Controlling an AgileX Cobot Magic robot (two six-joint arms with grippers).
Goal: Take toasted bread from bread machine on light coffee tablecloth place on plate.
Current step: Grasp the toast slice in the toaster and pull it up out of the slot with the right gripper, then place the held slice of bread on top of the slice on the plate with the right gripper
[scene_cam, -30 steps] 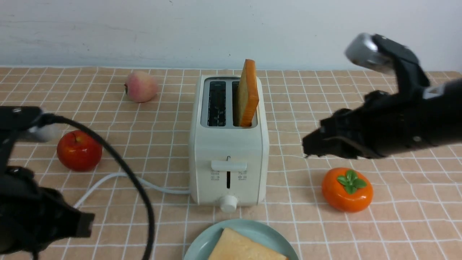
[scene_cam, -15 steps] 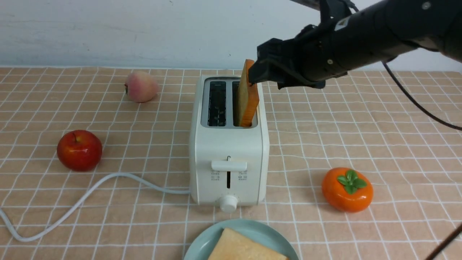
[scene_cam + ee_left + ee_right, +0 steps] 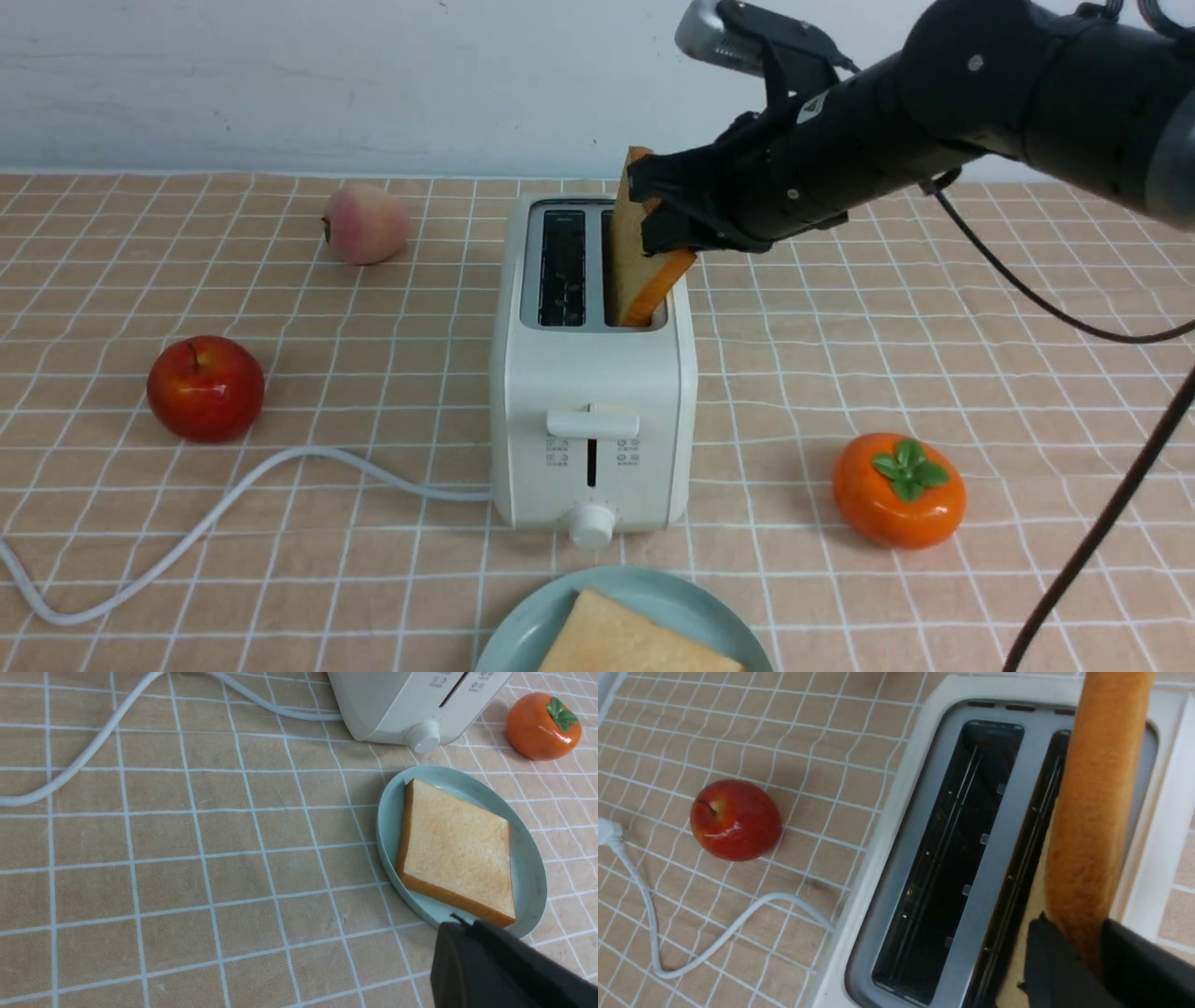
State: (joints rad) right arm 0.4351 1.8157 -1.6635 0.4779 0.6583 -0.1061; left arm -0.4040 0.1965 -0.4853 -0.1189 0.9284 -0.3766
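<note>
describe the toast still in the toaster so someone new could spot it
Find the white toaster in the middle of the checked cloth. The toast stands on edge in its right slot, the right gripper shut on its top. Unlike the slice lying flat on the green plate, it sticks up, leaning.

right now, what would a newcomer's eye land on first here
The black right pincer clamped on a toast slice standing in the right slot of the cream toaster, mid-table. Next, a second slice lying flat on the mint plate just in front of the toaster, nearest the robot.
</note>
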